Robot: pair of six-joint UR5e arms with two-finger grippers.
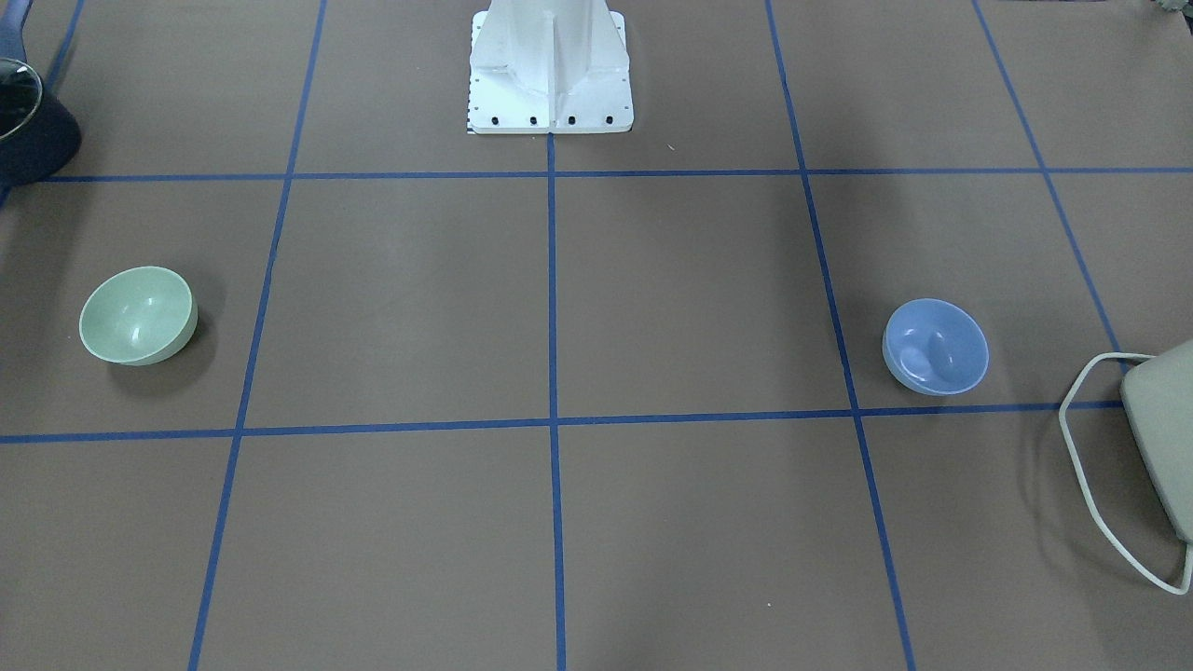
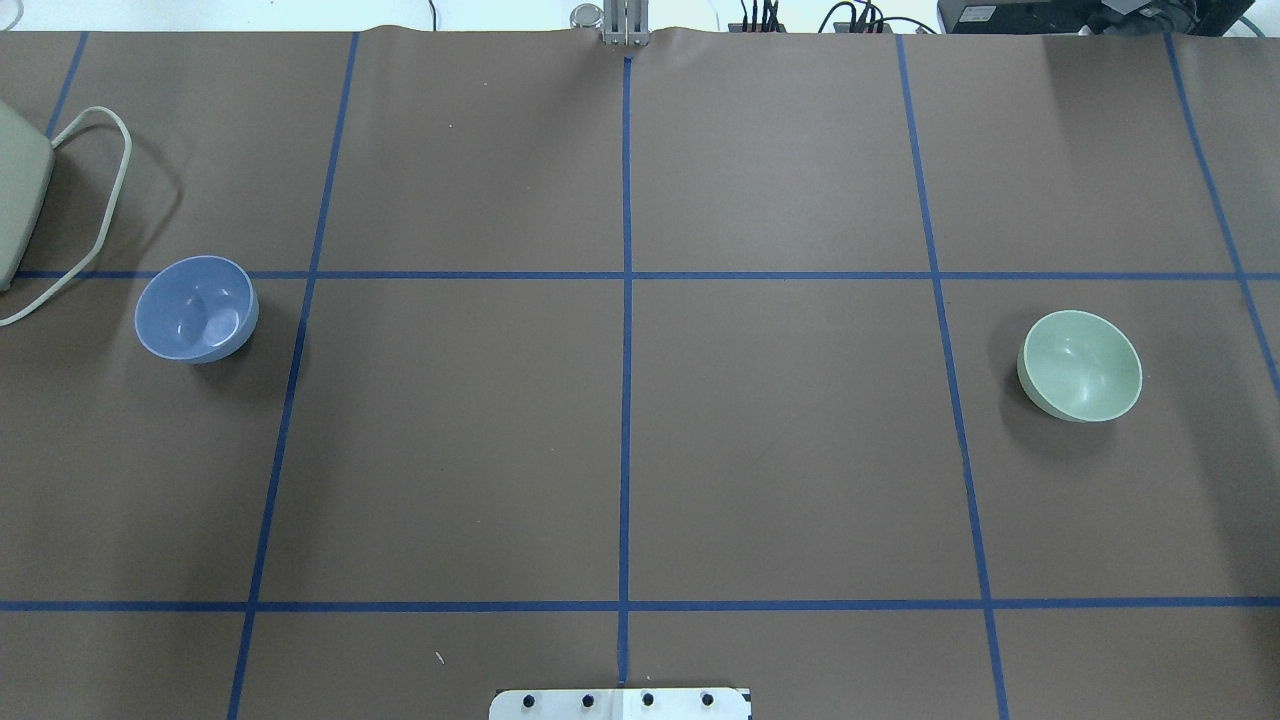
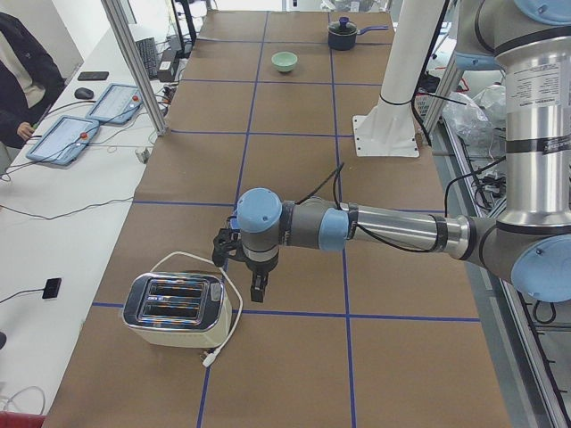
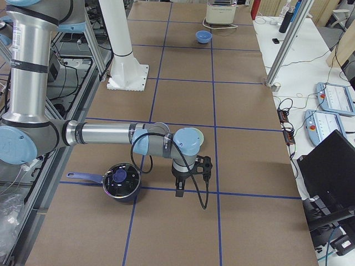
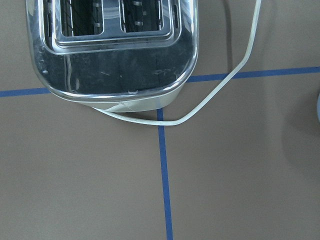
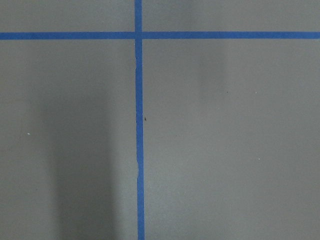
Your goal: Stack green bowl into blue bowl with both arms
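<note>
The green bowl [image 1: 138, 315] stands upright on the brown table, at the right in the overhead view [image 2: 1080, 365] and far off in the exterior left view [image 3: 285, 61]. The blue bowl [image 1: 935, 346] stands upright at the overhead view's left [image 2: 196, 308], far apart from the green one. My left gripper [image 3: 259, 290] hangs well above the table beside the toaster, in the exterior left view only. My right gripper [image 4: 178, 188] hangs well above the table beside a pot, in the exterior right view only. Both are open. Neither wrist view shows fingers.
A chrome toaster [image 3: 174, 310] with a white cord [image 5: 220, 95] stands at the table's end next to the blue bowl. A dark pot with a glass lid [image 4: 121, 182] stands at the other end beyond the green bowl. The white pedestal [image 1: 550, 65] stands mid-table at my side.
</note>
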